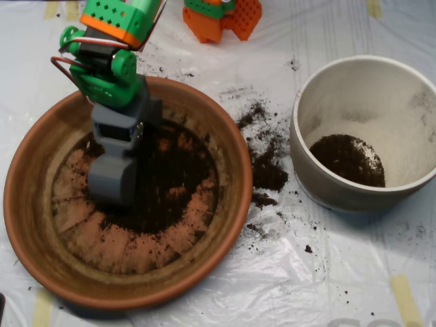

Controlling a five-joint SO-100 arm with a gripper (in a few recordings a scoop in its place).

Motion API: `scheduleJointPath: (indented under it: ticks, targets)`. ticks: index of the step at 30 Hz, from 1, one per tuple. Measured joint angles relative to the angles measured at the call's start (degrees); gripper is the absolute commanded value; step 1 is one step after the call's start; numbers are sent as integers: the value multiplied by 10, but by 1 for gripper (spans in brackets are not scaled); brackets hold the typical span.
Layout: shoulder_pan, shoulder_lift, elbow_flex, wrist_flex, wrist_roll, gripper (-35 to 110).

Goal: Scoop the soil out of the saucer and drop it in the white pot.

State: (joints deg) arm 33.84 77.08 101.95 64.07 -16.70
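- Clear plastic sheeting covers the table, with spilled crumbs between the dishes.
- Soil lies in the saucer; some sits in the white pot.
- Scoop rests down in the saucer's soil.

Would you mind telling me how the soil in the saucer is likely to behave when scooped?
The soil looks loose and crumbly, so it will probably spill from the scoop. Crumbs on the plastic sheet beside the saucer suggest scattering. Thin smears may resist lifting.

Single fixed camera overhead — looking straight down, close on the tabletop
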Motion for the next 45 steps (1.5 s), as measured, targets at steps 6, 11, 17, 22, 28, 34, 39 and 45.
scheduleJointPath:
  ticks: [6,11,17,22,28,34,39,45]
  targets:
    - [2,7,-14,-38,-4,16]
    - [0,33,11,-93,5,16]
    - [1,39,38,-149,13,19]
    - [1,52,69,-203,11,20]
    - [-8,58,83,-226,-4,4]
    - [-31,58,83,-234,-18,0]
    - [-40,90,83,-203,-12,0]
    - [-69,171,48,-127,4,0]
